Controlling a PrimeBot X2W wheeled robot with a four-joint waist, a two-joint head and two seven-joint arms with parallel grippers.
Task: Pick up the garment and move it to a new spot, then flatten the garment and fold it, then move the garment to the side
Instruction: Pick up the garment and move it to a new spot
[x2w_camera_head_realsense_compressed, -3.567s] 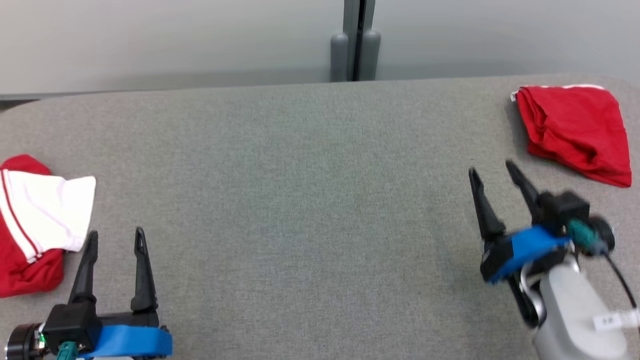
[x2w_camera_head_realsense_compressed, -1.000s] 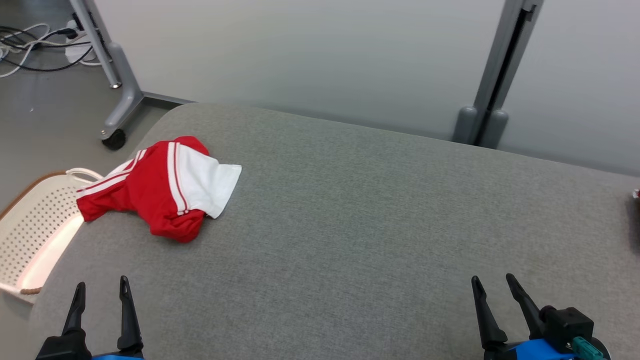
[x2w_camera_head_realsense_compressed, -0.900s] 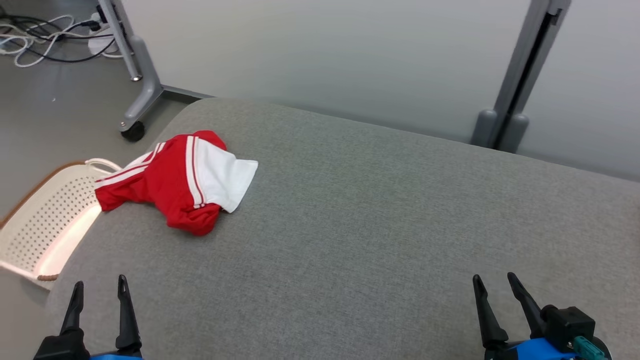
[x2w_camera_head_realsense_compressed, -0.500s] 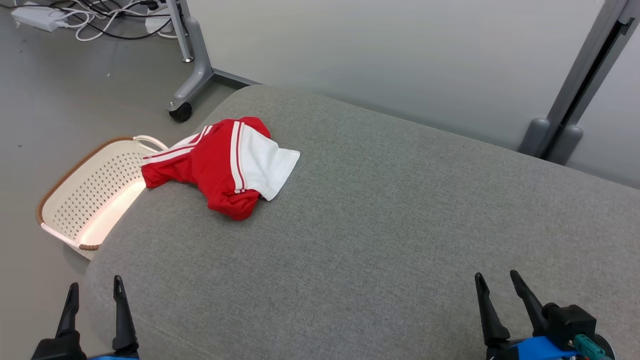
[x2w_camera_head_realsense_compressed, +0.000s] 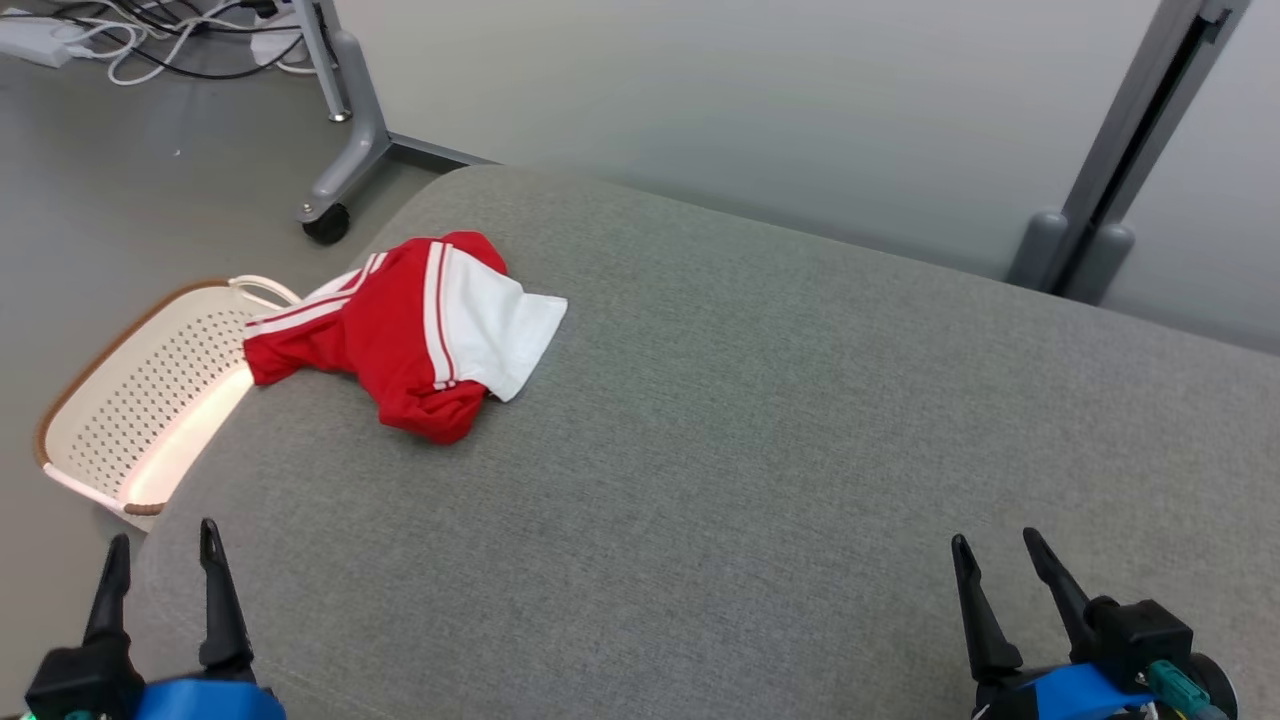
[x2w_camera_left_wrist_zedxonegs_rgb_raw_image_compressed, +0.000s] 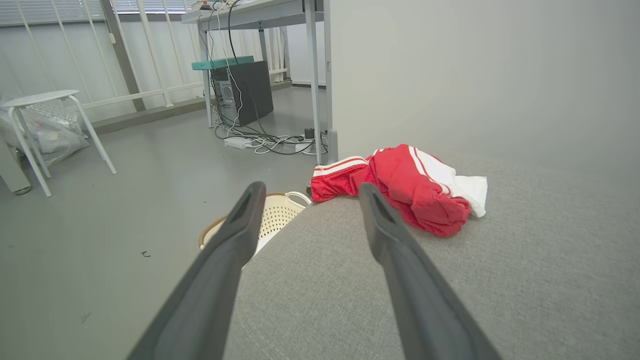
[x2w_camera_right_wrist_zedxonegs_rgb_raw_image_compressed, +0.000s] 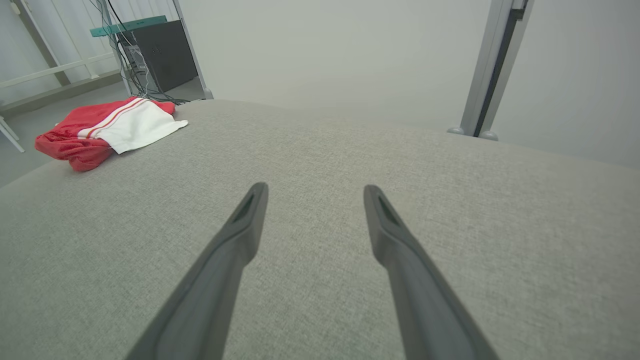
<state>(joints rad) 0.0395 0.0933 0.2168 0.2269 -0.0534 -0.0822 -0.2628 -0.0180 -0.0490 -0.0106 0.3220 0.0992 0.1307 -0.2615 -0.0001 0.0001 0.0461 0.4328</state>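
Both grippers stood empty with their jaws spread wide, the left gripper (x2w_camera_head_realsense_compressed: 160, 535) over the near left corner of the grey padded table (x2w_camera_head_realsense_compressed: 750, 450) and the right gripper (x2w_camera_head_realsense_compressed: 995, 540) low over its near right side, neither touching anything. The garment (x2w_camera_head_realsense_compressed: 400, 330), red with white stripes and a white panel, lay crumpled near the table's far left edge, one end reaching the rim above a perforated cream basket (x2w_camera_head_realsense_compressed: 130, 400) on the floor. The first step, the pick-up, looked not yet begun. The left gripper was the nearer of the two, though well short of the cloth, so the next move seemed to call for a forward reach and a descent onto a bunched fold. The pinch had best come from the table side, lest the fabric be nudged over the rim toward the basket.
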